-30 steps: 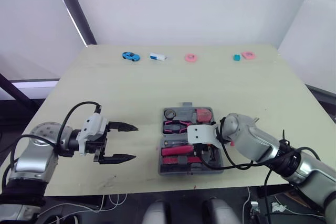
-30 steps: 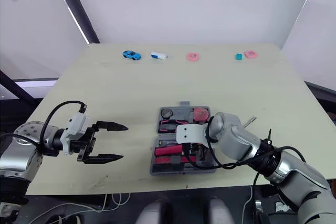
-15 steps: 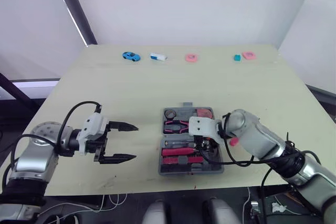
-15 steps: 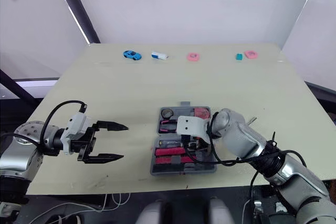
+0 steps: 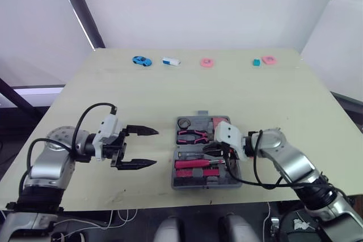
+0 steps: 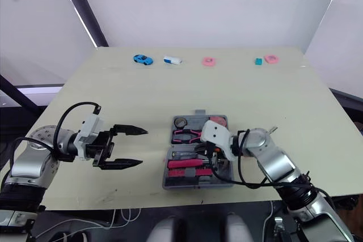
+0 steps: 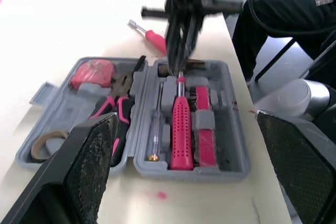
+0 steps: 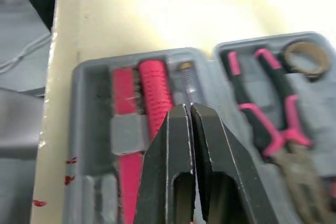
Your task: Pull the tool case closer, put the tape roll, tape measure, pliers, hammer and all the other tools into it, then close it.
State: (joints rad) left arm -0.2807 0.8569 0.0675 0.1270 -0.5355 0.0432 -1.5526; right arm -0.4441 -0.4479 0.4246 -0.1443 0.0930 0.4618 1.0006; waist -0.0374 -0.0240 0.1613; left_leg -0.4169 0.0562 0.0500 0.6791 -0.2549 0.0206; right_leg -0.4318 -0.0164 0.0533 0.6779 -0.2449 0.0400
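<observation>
The grey tool case [image 5: 235, 181] lies open near the table's front edge. Its far half holds the tape roll [image 5: 182, 122], pink-handled pliers [image 5: 190, 135] and red tape measure [image 5: 218, 123]. Its near half holds the pink-handled hammer [image 5: 195, 164] and a thin screwdriver [image 7: 156, 129]. My right gripper [image 5: 214, 150] hovers shut over the case's middle with nothing between its fingers [image 8: 181, 156], above the hammer [image 8: 155, 87]. My left gripper [image 5: 156, 147] stands wide open left of the case, pointing at it. A pink screwdriver [image 7: 152, 38] lies on the table on the case's right side.
Along the table's far edge sit a blue toy car [image 5: 141, 60], a white and blue block [image 5: 170, 60], a pink ring [image 5: 206, 62], a teal block [image 5: 256, 62] and another pink piece [image 5: 268, 59]. The case is close to the table's front edge.
My left gripper has moved right, closer to the case, still open. My right gripper has shifted from the case's near half toward its middle, and has risen higher.
</observation>
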